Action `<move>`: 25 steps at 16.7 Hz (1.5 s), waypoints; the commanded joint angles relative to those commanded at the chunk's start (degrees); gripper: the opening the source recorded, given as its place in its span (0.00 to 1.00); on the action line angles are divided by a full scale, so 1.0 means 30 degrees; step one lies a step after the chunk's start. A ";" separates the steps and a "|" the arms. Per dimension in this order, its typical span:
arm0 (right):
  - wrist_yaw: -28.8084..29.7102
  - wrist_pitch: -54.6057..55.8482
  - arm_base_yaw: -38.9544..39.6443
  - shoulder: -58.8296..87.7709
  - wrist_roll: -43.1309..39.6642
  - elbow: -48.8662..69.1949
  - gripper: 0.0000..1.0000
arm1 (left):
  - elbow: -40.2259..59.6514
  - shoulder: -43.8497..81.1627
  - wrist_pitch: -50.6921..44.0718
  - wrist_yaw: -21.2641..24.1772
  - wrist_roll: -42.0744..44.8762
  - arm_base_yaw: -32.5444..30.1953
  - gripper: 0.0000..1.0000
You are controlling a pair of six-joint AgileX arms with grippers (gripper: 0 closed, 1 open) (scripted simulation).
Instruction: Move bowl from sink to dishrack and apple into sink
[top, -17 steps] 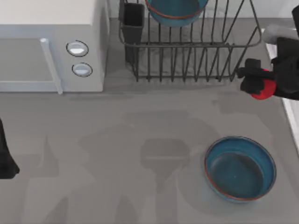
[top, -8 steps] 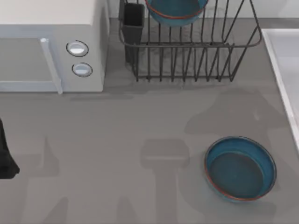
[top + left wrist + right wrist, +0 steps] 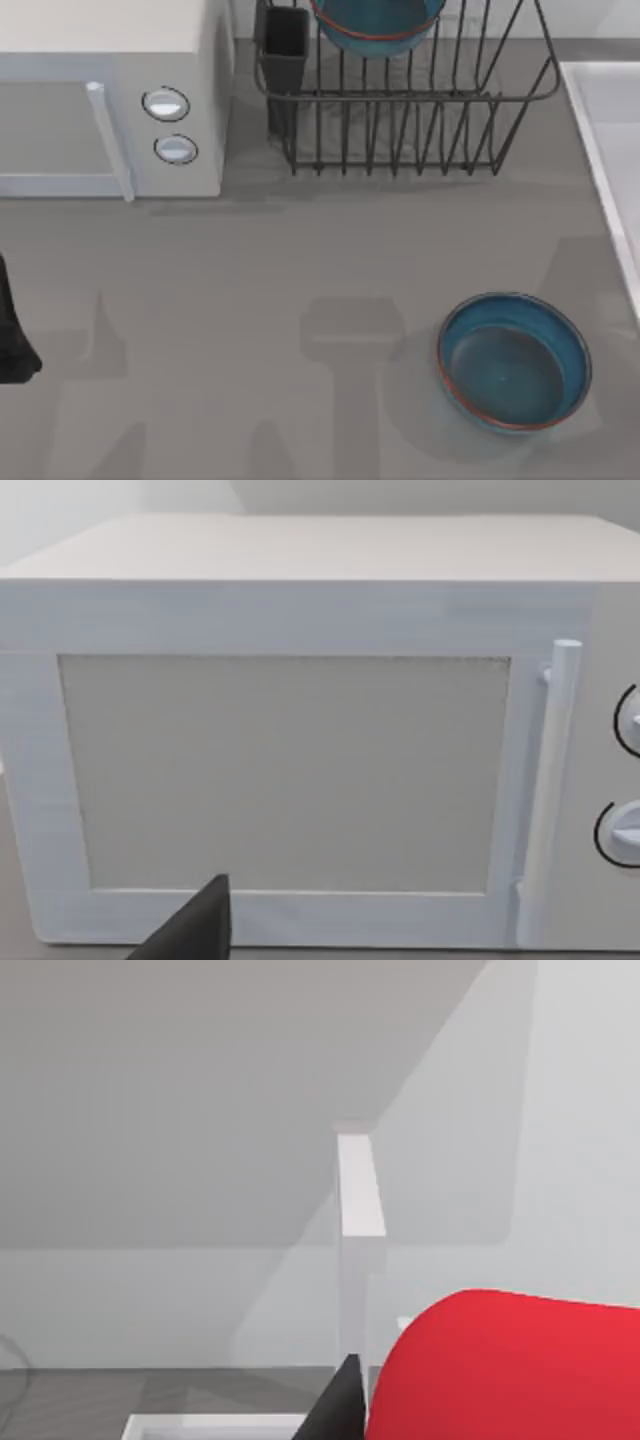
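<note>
Top view: overhead, looking straight down on the grey table [image 3: 250,300], with microwave [image 3: 110,100] at 10 o'clock, dishrack [image 3: 400,110] at 12 and sink [image 3: 610,130] rim at 2. Left wrist view: low, level, close up, facing the microwave [image 3: 290,750] door head-on; shares that microwave with the top view. Right wrist view: very close behind the apple [image 3: 510,1370], facing the pale back wall.

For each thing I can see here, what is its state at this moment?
Bowl in dishrack: resting among the prongs.
Dishrack: upright, holding one bowl.
Bowl on table: upright, empty.
Microwave: door closed.
Sink: its visible part is bare.
Apple: close against the right pincer's finger.
Left arm: parked at the table's left edge.
</note>
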 joint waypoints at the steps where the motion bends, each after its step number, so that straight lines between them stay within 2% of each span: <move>1: -0.0019 0.0201 -0.0108 -0.0016 -0.0089 -0.0129 0.00 | 0.0000 0.0000 0.0000 0.0000 0.0000 0.0000 1.00; 7: 0.0007 0.0208 -0.0039 0.0116 -0.0046 -0.0080 0.00 | 0.0000 0.0000 0.0000 0.0000 0.0000 0.0000 1.00; 10: 0.0005 0.1527 -0.0122 0.1405 -0.0064 -0.0202 0.00 | 0.0000 0.0000 0.0000 0.0000 0.0000 0.0000 1.00; 13: -0.0043 0.4664 -0.0199 0.4331 -0.0076 -0.0537 0.00 | 0.0000 0.0000 0.0000 0.0000 0.0000 0.0000 1.00; 19: 0.0038 1.3239 -0.0202 1.1276 -0.0098 -0.1704 0.00 | 0.0000 0.0000 0.0000 0.0000 0.0000 0.0000 1.00; 22: 0.0129 1.5522 -0.0157 1.3312 -0.0148 -0.2086 0.00 | 0.0000 0.0000 0.0000 0.0000 0.0000 0.0000 1.00; 25: 0.0156 1.6029 -0.0144 1.3802 -0.0166 -0.2171 0.00 | 0.0000 0.0000 0.0000 0.0000 0.0000 0.0000 1.00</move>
